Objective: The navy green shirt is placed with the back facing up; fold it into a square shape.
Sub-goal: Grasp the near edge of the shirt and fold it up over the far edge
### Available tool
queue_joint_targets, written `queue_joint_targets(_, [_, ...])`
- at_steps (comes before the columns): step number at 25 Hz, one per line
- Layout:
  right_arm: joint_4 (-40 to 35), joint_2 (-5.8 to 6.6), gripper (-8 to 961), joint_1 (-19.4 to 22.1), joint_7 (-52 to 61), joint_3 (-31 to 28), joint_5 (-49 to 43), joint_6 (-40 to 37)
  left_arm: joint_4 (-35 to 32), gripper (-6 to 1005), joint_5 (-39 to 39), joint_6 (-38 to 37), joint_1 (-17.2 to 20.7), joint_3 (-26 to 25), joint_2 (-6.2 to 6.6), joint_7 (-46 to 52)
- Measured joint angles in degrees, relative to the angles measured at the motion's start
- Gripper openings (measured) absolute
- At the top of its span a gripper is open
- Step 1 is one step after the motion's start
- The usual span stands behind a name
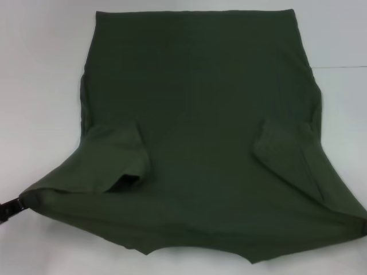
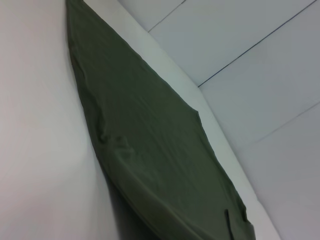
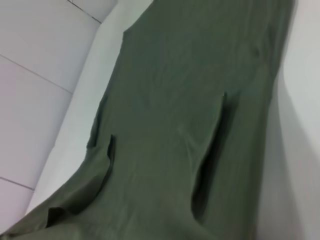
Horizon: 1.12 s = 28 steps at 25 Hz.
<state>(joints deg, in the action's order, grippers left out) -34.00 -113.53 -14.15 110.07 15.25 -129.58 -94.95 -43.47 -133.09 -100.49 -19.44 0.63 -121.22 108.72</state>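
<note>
The navy green shirt (image 1: 200,103) lies spread on the white table (image 1: 40,86), with both short sleeves folded inward onto the body. Its near edge is stretched taut between two pulled-out corners. My left gripper (image 1: 12,206) is at the far left edge of the head view, shut on the shirt's near left corner. My right gripper (image 1: 363,224) shows only as a dark sliver at the right edge, where the near right corner is drawn tight. The shirt shows in the left wrist view (image 2: 145,145) and the right wrist view (image 3: 190,125); no fingers show there.
The table surface (image 2: 40,125) surrounds the shirt on both sides. Beyond the table's edge, pale floor tiles (image 2: 260,65) with thin dark seams show, also in the right wrist view (image 3: 35,75).
</note>
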Motion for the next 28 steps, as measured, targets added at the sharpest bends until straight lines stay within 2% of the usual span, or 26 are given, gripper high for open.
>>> queue_joint_targets(12, [0.0, 0.37, 75, 5.3, -3.5, -1.8, -0.1, -4.5, -0.7, 22, 0.0, -4.7, 3.8, -2.4, -0.98, 0.0])
queue_joint_targets(21, [0.0, 0.41, 84, 6.5, -4.1, -2.5, -0.3, -5.7, -0.8, 23, -0.4, -5.9, 4.9, -2.5, -1.43, -0.6])
queue_joint_targets(25, [0.0, 0.54, 88, 5.5, -3.8, -6.5, -0.1, -6.0, -0.7, 22, -0.2, -5.7, 3.4, -2.4, -0.91, 0.0])
queue_joint_targets(28, [0.0, 0.74, 91, 3.5, -3.6, -9.6, -0.1, -5.6, -0.6, 21, -0.1, -4.6, 0.8, -2.5, 0.25, 0.4])
